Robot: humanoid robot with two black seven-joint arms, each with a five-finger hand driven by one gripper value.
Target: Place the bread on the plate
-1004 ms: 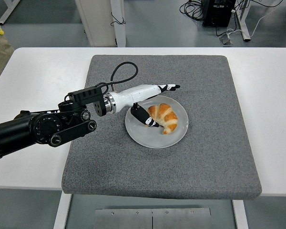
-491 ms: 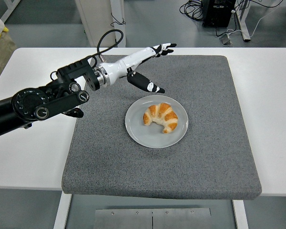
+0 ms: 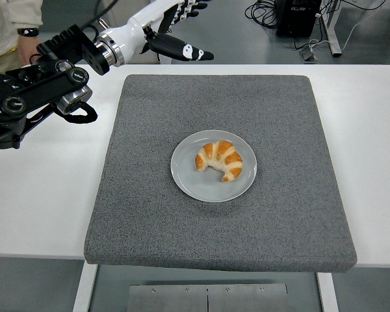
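A golden croissant [image 3: 220, 160] lies on the round grey plate [image 3: 188, 180] in the middle of the grey mat [image 3: 279, 130]. My left hand [image 3: 185, 29] is raised high over the mat's far left corner, well away from the plate. Its fingers [image 3: 182, 51] are spread and it holds nothing. The right arm is out of view.
The mat covers most of the white table [image 3: 45, 188]. A person's arm [image 3: 16, 26] shows at the top left corner. A black box with cables [image 3: 298, 16] stands on the floor beyond the table.
My left hand has let go of the croissant on the plate and lifted up and back to the far left, fingers spread. The croissant stays on the plate.
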